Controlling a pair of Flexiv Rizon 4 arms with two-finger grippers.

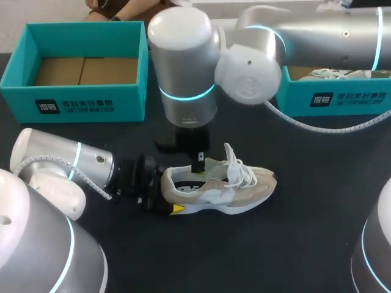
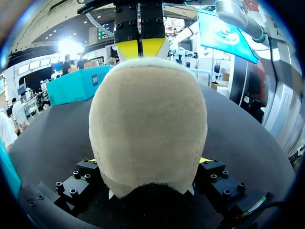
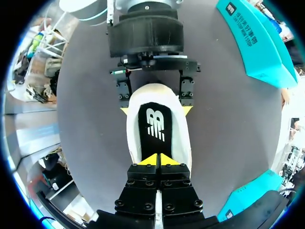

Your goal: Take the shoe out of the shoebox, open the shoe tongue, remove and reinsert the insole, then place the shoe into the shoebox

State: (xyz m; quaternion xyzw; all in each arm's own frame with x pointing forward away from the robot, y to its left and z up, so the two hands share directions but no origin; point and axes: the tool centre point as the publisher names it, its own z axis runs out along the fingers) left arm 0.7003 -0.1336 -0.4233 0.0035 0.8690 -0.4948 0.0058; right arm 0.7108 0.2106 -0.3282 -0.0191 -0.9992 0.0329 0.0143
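A beige and white sneaker (image 1: 226,189) lies on its sole on the black table, heel toward my left arm. My left gripper (image 1: 170,195) holds the heel (image 2: 147,124) from both sides, its yellow tips pressed to the shoe's flanks (image 3: 136,138). The right arm reaches past the middle, and its gripper (image 1: 198,166) points down into the shoe's opening. Its fingers are shut, tips together (image 3: 158,160) just over the black insole (image 3: 155,121), with nothing between them. The white laces and tongue (image 1: 235,165) stand up ahead of it.
An open teal shoebox (image 1: 73,101) with a brown cardboard floor stands at the back left. A second teal box (image 1: 342,97) at the back right holds another white shoe (image 1: 330,74). Bare black table lies in front of the sneaker.
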